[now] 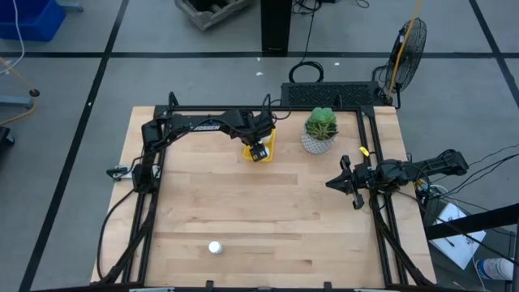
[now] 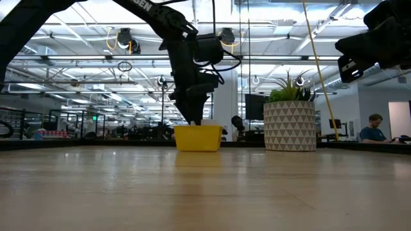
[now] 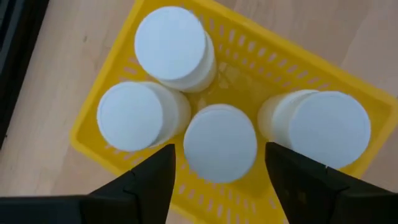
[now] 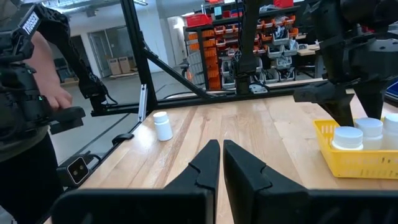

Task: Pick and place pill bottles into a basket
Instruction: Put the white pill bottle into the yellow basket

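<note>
The yellow basket (image 3: 84,134) stands at the table's far middle (image 1: 269,143) and holds several white pill bottles, all upright. My left gripper (image 3: 219,180) hangs over it, pointing down, open; its fingers stand on either side of the nearest bottle (image 3: 219,143) without touching it. One more bottle (image 1: 215,247) stands alone near the table's front edge; it also shows in the right wrist view (image 4: 162,126). My right gripper (image 1: 345,185) waits at the table's right side, shut and empty.
A white patterned pot with a green plant (image 1: 319,134) stands just right of the basket. A black frame runs along the table's edges. A person (image 4: 37,106) stands beyond the table's front edge. Bare wood lies between basket and lone bottle.
</note>
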`<state>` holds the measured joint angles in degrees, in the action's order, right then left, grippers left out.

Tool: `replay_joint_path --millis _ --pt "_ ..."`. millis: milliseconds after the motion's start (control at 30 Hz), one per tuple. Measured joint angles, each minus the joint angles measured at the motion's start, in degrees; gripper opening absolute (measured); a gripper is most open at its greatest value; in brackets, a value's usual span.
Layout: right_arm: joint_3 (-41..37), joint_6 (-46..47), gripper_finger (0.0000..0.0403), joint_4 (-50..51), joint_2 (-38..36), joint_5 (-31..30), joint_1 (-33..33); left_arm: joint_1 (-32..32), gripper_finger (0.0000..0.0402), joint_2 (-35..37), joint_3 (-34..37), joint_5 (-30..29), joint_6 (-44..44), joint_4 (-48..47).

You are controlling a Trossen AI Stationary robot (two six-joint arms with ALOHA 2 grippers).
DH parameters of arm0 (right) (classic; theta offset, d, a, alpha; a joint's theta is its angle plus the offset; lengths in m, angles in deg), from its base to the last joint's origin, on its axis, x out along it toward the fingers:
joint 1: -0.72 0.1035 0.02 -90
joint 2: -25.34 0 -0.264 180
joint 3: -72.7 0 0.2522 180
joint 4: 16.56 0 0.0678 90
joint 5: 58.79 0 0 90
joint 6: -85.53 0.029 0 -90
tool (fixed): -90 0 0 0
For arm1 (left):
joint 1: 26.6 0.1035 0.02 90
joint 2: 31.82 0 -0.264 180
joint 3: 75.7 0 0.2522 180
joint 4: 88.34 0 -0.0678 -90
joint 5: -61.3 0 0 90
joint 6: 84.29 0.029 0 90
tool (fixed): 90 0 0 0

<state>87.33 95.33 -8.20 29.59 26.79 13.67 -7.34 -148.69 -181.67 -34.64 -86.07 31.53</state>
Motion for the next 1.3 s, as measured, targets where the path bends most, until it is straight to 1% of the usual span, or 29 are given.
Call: replay_joint_path --millis 333,467,600,800,1000,1300 --pt "0.0 0.0 0.0016 0.0 0.0 0.0 0.0 0.7 0.0253 1.4 0.0 -0.6 0.0 -4.6" --pt "0.0 0.0 0.0016 0.0 0.0 0.0 0.0 0.4 0.0253 3.7 0.0 -0.2 -0.2 -10.0" --pt "0.0 0.0 0.0016 0.0 0.0 0.0 0.0 -1.3 0.0253 7.0 0.0 0.0 -1.6 -15.4" --pt "0.0 0.0 0.0016 0.0 0.0 0.0 0.0 -6.3 0.0253 14.9 0.0 4.8 -3.5 -21.7" --pt "0.0 0.0 0.0016 0.0 0.0 0.0 0.0 -13.6 0.0253 23.0 0.0 4.9 -8.4 -23.8" --pt "0.0 0.0 0.0016 0.0 0.2 0.0 0.0 -23.3 0.0253 30.8 0.0 5.0 -18.5 -26.6"
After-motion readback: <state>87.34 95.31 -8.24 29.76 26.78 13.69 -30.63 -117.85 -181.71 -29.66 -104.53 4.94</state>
